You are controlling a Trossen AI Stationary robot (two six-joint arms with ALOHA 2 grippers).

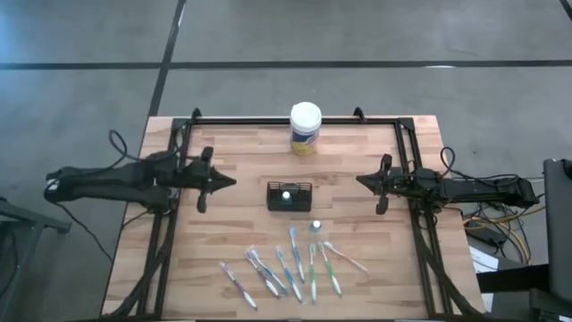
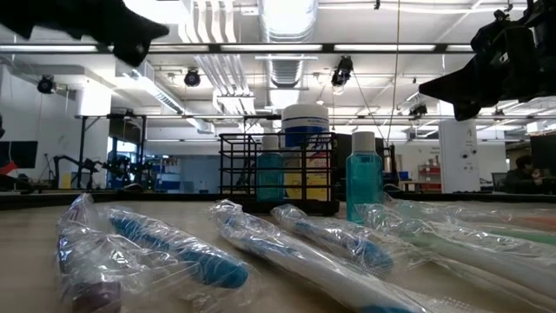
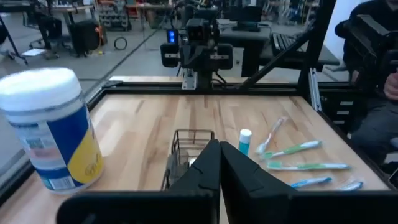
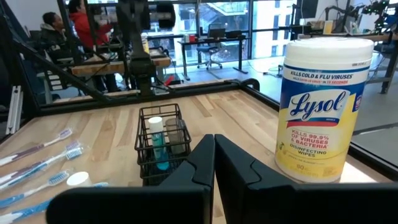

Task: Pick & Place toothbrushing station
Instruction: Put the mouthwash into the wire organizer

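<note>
The black wire-mesh caddy [image 1: 289, 196] stands on its base at the table's middle, with one white-capped blue tube [image 4: 156, 142] upright inside. A second white-capped tube [image 1: 315, 226] stands on the table just right of and nearer than the caddy. Several wrapped blue, green and white toothbrushes [image 1: 290, 264] lie flat in a row near the front edge. My left gripper [image 1: 230, 182] hovers left of the caddy, shut and empty. My right gripper [image 1: 362, 182] hovers right of it, shut and empty.
A white-lidded canister with a yellow label [image 1: 305, 128] stands at the far middle of the table. A black frame [image 1: 268, 121] runs along the far and side edges. People [image 4: 65, 25] sit in the room beyond the table.
</note>
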